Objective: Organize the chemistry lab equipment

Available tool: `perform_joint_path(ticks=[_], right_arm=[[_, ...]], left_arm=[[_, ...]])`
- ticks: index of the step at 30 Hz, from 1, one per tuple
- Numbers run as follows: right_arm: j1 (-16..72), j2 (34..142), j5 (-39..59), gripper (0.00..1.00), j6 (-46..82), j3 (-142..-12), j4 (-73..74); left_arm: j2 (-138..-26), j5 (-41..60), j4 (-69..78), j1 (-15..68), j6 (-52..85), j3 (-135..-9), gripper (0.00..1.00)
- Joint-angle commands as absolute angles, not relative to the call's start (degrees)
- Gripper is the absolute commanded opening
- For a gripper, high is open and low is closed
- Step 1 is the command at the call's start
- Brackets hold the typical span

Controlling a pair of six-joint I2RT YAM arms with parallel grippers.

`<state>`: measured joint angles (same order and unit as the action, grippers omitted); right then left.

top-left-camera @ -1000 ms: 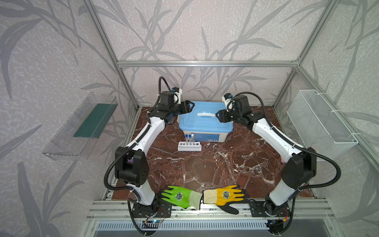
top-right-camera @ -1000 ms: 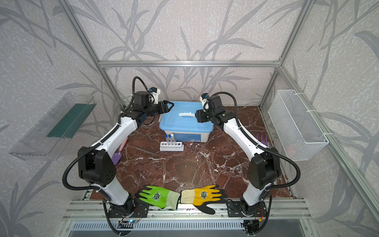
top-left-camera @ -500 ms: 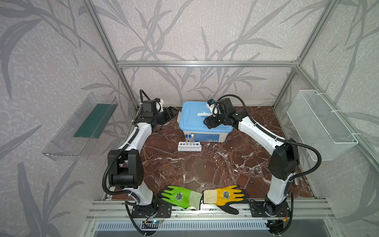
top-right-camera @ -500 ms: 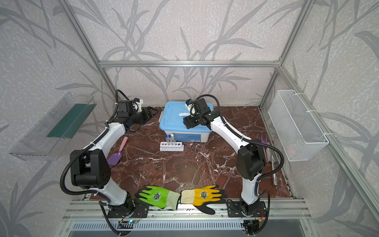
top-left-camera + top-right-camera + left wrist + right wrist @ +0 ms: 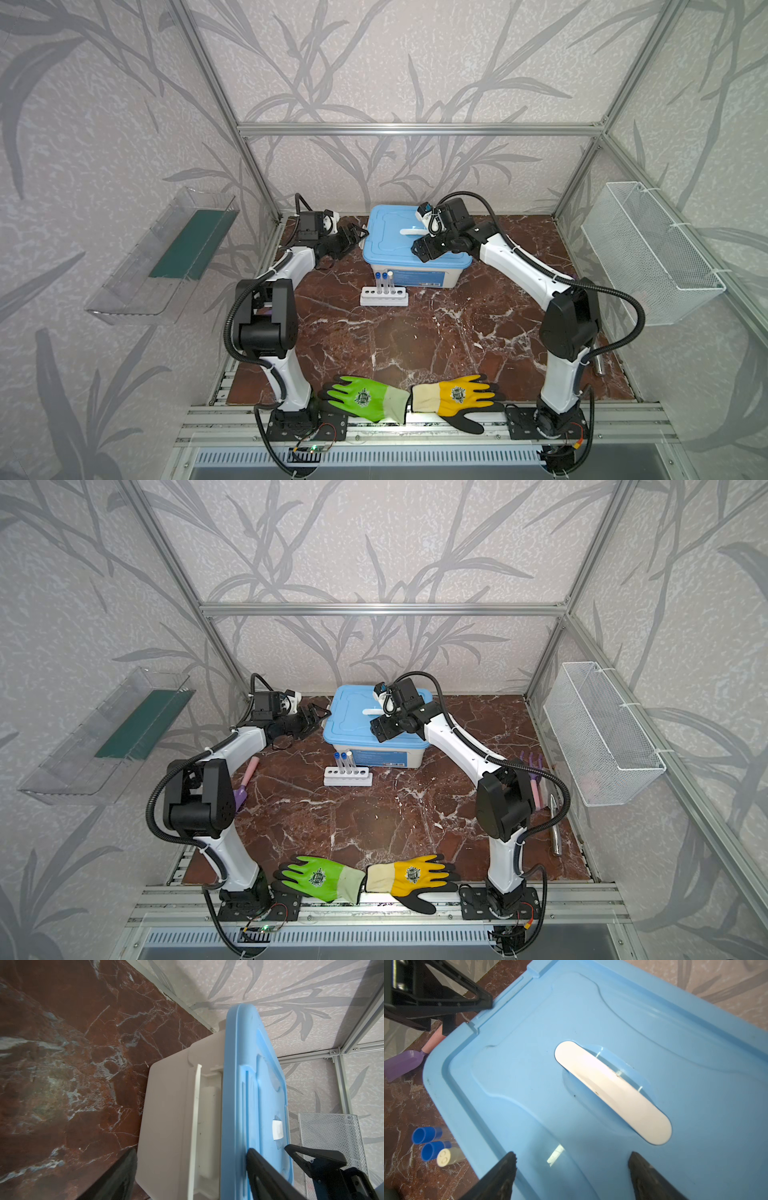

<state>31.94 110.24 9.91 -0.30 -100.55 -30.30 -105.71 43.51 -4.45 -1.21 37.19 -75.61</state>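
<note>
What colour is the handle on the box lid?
White handle on a light blue lid; clearest in the right wrist view.

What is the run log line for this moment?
left gripper: open, beside box | right gripper: open, over lid | rack: three tubes | lid: on

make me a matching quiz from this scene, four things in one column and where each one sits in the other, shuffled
Things
1 white rack
2 green glove
3 wire basket
4 right pincer

Places
a over the blue lid
b hung on the right-hand wall
c at the table front edge, next to the yellow glove
d on the table just in front of the box

Pairs: 1-d, 2-c, 3-b, 4-a
</note>
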Motion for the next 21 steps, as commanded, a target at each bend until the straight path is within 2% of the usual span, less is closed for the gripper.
perform_joint_path(ticks=[1,16,21], right_arm=[[32.19,111.27,10.70,0.85,0.00,-100.36,-31.06],[32.17,112.19,10.51,0.85,0.79,-100.04,-30.25],[32.22,112.42,10.18,0.84,0.96,-99.85,-29.89]], left_arm=[[-105.99,46.35,-1.38,-1.23,38.21,-77.52,0.82],[-110.36,52.44,4.51,-0.06,40.65,-77.95,0.82],[-110.53,53.03,3.48,0.96,39.59,-79.04,0.79]])
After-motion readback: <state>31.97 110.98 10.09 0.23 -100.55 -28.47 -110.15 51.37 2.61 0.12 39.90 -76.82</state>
